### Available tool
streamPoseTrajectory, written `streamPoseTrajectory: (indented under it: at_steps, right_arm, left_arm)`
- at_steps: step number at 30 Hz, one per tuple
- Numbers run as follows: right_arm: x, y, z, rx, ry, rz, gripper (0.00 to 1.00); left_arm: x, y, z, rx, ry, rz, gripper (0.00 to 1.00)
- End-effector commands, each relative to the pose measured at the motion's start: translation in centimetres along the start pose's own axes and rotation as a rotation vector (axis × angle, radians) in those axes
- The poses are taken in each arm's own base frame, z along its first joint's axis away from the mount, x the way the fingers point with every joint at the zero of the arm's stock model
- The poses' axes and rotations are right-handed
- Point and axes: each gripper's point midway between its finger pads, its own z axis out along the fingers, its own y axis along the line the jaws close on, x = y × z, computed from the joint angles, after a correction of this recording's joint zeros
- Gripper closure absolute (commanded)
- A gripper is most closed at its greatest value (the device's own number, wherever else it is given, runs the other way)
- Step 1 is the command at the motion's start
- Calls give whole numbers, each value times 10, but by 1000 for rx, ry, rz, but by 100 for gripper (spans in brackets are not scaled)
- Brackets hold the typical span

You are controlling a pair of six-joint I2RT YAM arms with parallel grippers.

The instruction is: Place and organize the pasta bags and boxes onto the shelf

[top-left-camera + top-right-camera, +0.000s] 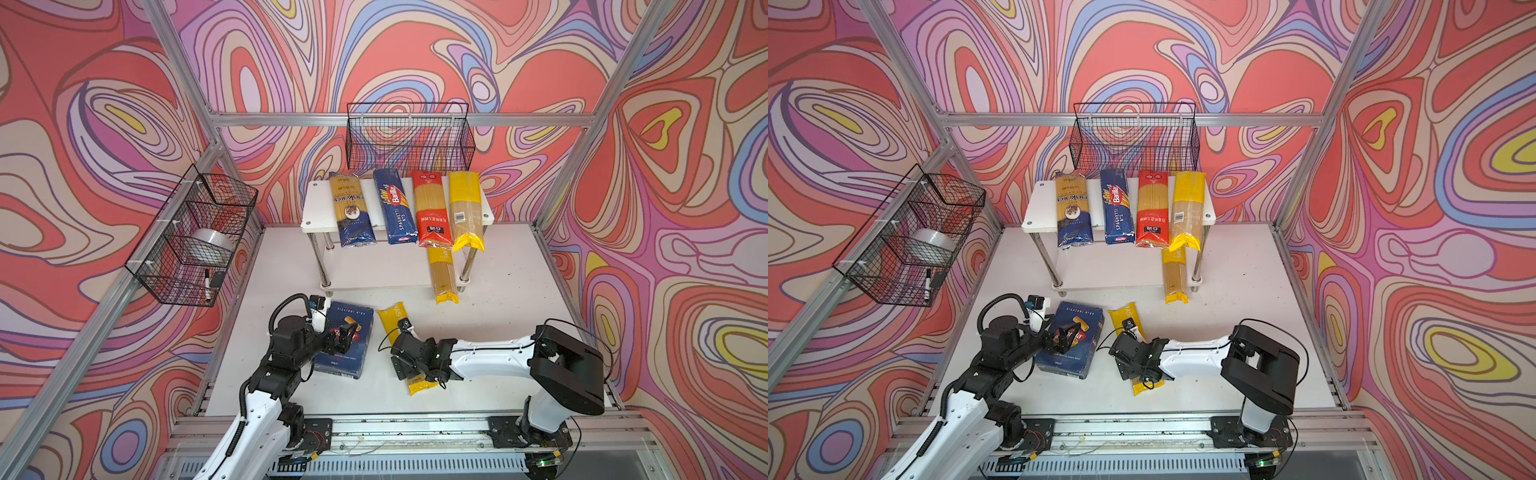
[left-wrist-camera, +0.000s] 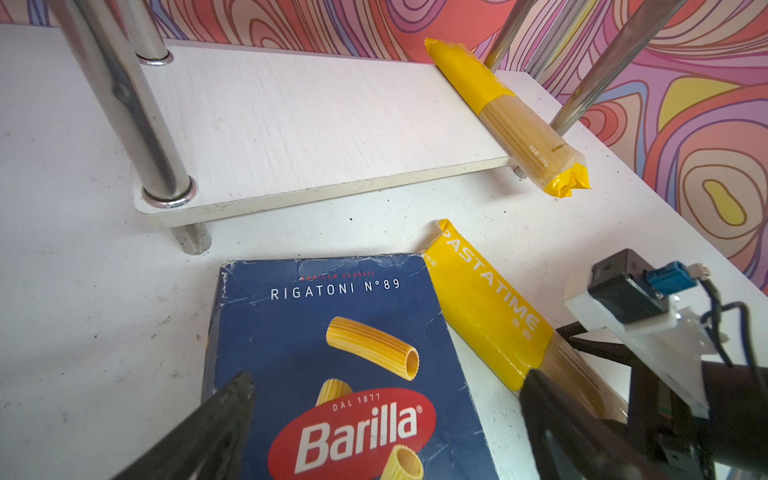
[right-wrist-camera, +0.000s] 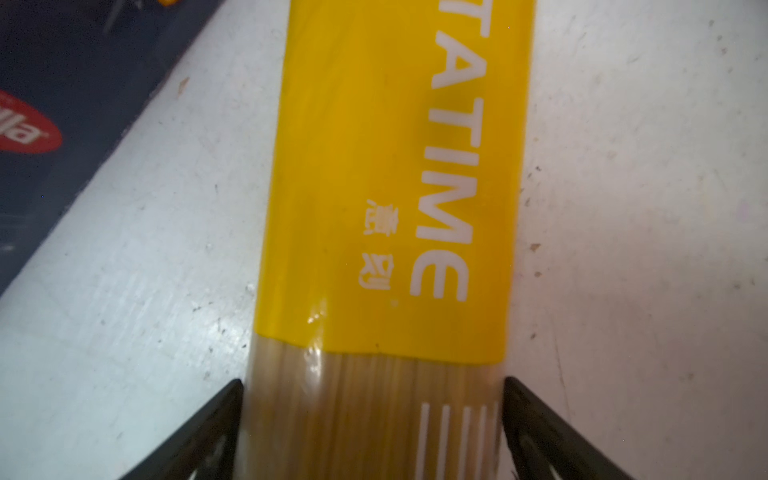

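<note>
- The right wrist view shows the right gripper (image 3: 372, 415) clearly. It is spread wide, with a black jaw on each side of the yellow-and-clear "PASTATIME" spaghetti pack (image 3: 374, 208) and the tips just beside its edges. The pack lies flat on the white table (image 1: 498, 291).
- The left wrist view shows the left gripper (image 2: 388, 376) wide apart, holding nothing, above the wide dark blue Barilla rigatoni carton (image 2: 270, 332). That carton lies flat just beside the pack.
- Only the top views show the upper board of the small white two-tier shelf (image 1: 320, 203). It holds four items side by side:
  - gold-and-navy "ankara" bag (image 1: 351, 208)
  - long dark blue Barilla spaghetti carton (image 1: 394, 205)
  - red-and-clear pack (image 1: 431, 212)
  - upper yellow-and-clear pack (image 1: 465, 208)
- The lower board holds one lower yellow-and-clear pack (image 2: 511, 120), overhanging the front edge.
- The black wire basket on the left wall (image 1: 158, 266) holds a clear tape roll (image 1: 212, 243) and a black marker (image 1: 206, 284) in separate compartments.
- Count: two cartons and five bags. Five items are shelved, two on the table.
</note>
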Motion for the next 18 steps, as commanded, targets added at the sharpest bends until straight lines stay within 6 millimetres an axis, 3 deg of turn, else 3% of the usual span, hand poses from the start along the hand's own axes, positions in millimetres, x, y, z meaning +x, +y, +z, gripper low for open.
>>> streamPoseTrajectory:
  at_steps: [1, 5, 18]
  right_arm:
    - [-1, 2, 6, -10, 3, 6, 2]
    - [4, -7, 15, -37, 4, 83, 2]
    - [17, -14, 32, 18, 78, 60, 22]
  left_arm:
    - [-8, -2, -1, 2, -24, 9, 0]
    - [-8, -1, -1, 1, -24, 9, 0]
    - [-8, -2, -1, 4, -26, 10, 0]
